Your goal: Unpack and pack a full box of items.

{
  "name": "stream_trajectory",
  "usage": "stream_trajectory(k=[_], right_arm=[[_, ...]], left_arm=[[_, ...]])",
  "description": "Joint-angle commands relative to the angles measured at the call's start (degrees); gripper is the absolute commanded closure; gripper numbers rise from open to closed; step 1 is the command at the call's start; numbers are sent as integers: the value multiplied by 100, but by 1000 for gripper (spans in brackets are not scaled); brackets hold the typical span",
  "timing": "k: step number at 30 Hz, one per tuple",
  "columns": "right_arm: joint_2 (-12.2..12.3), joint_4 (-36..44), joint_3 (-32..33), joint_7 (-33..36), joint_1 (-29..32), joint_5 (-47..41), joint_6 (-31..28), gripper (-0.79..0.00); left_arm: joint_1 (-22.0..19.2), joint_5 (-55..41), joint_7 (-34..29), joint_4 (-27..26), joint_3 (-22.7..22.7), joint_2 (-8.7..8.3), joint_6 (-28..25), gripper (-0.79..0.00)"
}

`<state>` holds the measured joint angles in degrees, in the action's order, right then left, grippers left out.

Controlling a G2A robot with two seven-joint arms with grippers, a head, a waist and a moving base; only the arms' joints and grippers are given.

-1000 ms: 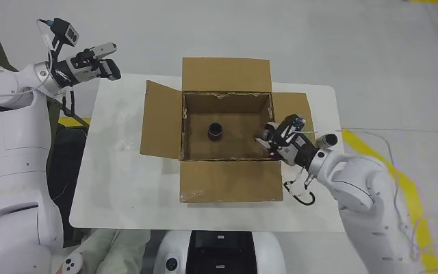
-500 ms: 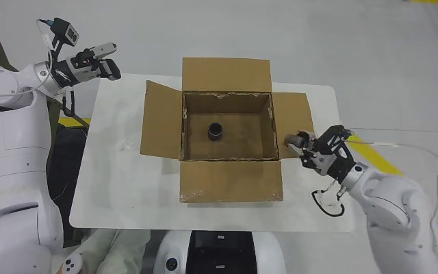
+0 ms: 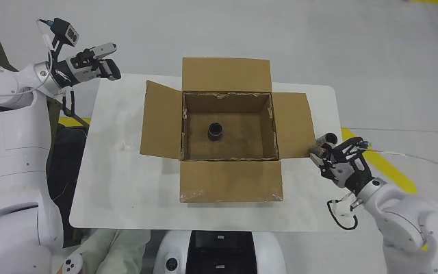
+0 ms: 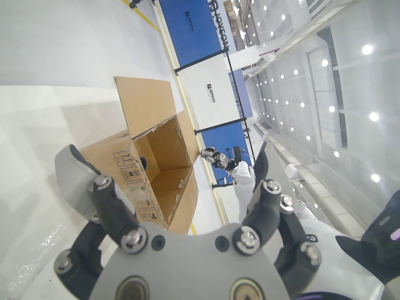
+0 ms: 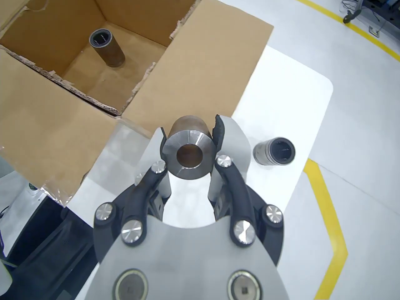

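**Right arm.** We see the right gripper closed on a steel sleeve. Its two fingers press opposite sides of the barrel, and the bored end face is turned toward the wrist camera. In the top view the right gripper and steel sleeve hang over the white table, just off the outer edge of the cardboard box's right flap and outside the box.

**Other parts.** A second sleeve stands upright on the table near the held one, apart from it. A third sleeve stands upright on the floor of the cardboard box, whose four flaps are folded outward.

**Left arm.** The left gripper is spread wide with nothing between its fingers. In the top view we place it past the table's far left corner, well apart from the box.

**Print.** The box's outer wall carries black handling pictograms, which are too small for us to tell apart.
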<state>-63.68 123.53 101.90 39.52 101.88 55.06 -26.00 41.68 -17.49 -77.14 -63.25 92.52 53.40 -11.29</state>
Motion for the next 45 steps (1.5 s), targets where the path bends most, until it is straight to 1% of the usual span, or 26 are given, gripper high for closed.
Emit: stream_trajectory(k=[1,7,11,17,25,34,45], right_arm=[[5,17,93,29,112,-13,69,0],[18,-38,244,156,313,-21,284,0],[27,-233,176,323,252,38,488,0],[37,-759,-124,712,-180,179,929,0],[48,-1643,-522,1061,-843,204,1160,0],[47,-2555,-876,1136,-1476,220,1329,0],[49,-3201,-1111,1118,-1955,229,1464,0]], left_arm=[[0,0,0,0,0,0,0,-785],[0,0,0,0,0,0,0,-785],[0,0,0,0,0,0,0,-785],[0,0,0,0,0,0,0,-785],[0,0,0,0,0,0,0,-785],[0,0,0,0,0,0,0,-785],[0,0,0,0,0,0,0,-785]])
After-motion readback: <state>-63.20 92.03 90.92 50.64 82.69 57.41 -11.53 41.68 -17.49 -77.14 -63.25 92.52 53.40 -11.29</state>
